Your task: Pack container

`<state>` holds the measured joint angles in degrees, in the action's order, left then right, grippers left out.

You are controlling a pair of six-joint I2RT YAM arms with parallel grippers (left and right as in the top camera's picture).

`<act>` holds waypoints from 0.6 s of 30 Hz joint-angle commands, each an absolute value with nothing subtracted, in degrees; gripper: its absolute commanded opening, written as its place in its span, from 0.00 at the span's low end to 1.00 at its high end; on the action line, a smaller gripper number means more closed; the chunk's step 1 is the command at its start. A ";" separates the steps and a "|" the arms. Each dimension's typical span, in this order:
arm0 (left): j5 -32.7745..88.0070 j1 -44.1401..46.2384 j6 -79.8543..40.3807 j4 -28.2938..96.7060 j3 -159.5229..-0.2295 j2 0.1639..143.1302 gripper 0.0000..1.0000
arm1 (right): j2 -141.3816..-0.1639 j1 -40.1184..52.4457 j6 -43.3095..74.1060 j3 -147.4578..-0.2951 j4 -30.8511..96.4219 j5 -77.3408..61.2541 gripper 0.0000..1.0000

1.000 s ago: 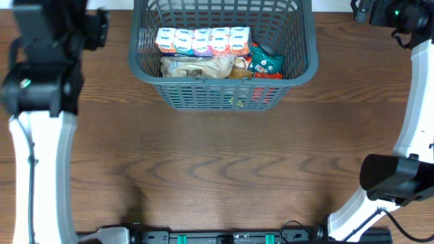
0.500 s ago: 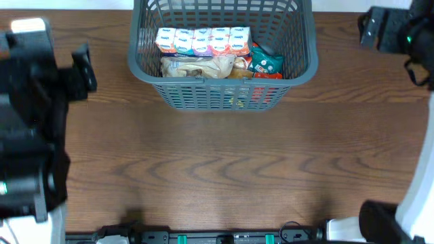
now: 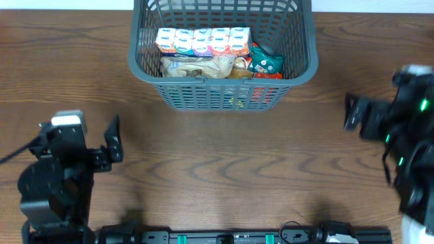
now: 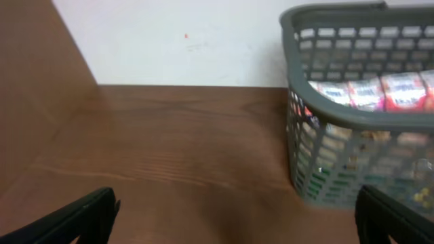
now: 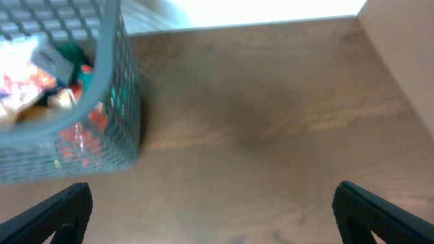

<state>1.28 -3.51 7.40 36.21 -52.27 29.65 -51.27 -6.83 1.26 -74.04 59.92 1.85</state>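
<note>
Both arms have pulled back from the far corners toward the near side of the table, one on the left and one on the right. The container stands at far centre, well apart from them. The left gripper and right gripper both gape wide with nothing between the fingers. A carton row, beige bag and green packet lie inside. Likely risk: a fast return swing clipping the basket's wall and shoving it, since it seems to rest loose.
</note>
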 commanded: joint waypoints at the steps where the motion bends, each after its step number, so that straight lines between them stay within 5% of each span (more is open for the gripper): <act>1: 3.03 -3.09 9.37 36.42 -50.61 26.87 0.99 | -44.47 -6.66 2.39 -65.47 59.53 1.41 0.99; 18: 3.03 -3.09 9.37 37.30 -50.57 26.48 0.99 | -36.80 -6.66 3.36 -55.40 71.31 1.48 0.99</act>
